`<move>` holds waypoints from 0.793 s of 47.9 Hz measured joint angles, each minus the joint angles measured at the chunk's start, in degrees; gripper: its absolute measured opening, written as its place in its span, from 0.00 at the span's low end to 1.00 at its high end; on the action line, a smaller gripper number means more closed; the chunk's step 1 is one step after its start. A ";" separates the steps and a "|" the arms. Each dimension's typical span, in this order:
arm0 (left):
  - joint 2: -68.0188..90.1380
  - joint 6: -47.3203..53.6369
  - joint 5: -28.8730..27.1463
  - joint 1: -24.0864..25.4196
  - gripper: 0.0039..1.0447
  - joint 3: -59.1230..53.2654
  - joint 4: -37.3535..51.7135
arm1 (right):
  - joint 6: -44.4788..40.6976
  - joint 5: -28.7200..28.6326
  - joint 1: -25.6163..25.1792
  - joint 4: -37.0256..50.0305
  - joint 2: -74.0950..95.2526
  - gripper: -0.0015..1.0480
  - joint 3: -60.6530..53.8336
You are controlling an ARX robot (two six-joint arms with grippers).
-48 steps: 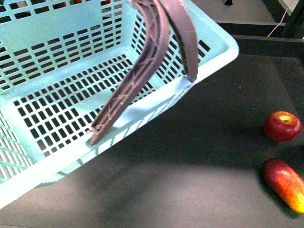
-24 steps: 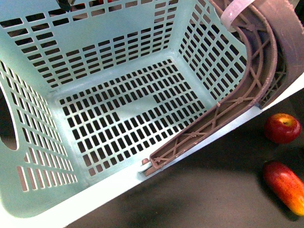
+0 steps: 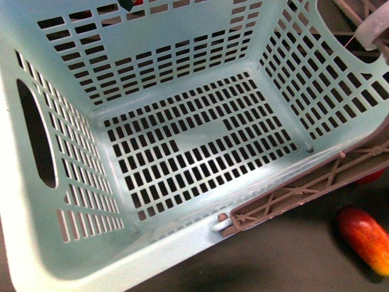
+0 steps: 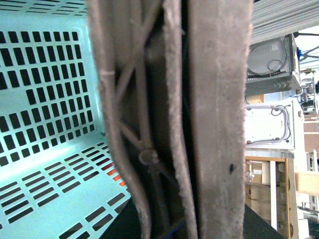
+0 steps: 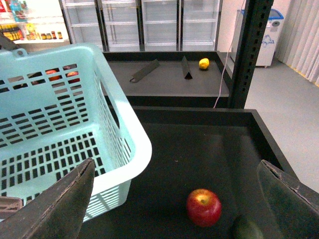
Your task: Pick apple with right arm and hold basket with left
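Observation:
The light-turquoise basket [image 3: 79, 255] fills most of the front view, tilted, with its inside empty. Its brown handle [image 3: 304, 194] lies along the near right rim. In the left wrist view the brown handles [image 4: 214, 119] fill the middle, and my left gripper is shut on them; its dark fingertips show at the bottom, on either side of them. The apple [image 5: 204, 207] sits on the dark surface, red with a yellowish stem patch. My right gripper [image 5: 174, 209] hangs open above it, one finger on each side. From the front only a red sliver of the apple [image 3: 372, 177] shows behind the basket.
An elongated red-and-yellow fruit [image 3: 364, 238] lies near the front right. A dark rounded thing [image 5: 245, 229] sits close beside the apple. The basket's corner rim [image 5: 129, 144] stands a short way from the apple. A black post [image 5: 251, 50] and a raised tray edge [image 5: 269, 134] bound the far side.
The basket has swung right and closer across the front view, and now covers nearly all of the apple. Its handle has dropped to the lower right.

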 joint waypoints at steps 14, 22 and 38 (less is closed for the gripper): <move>0.00 0.04 -0.90 0.24 0.16 0.00 0.00 | 0.00 0.00 0.00 0.00 0.00 0.92 0.00; 0.00 0.00 -0.24 0.22 0.16 0.00 0.00 | 1.86 2.49 0.44 -2.80 1.36 0.92 0.85; 0.11 0.07 -0.44 0.24 0.16 0.02 0.00 | 18.03 -1.64 -14.71 2.08 36.61 0.92 8.85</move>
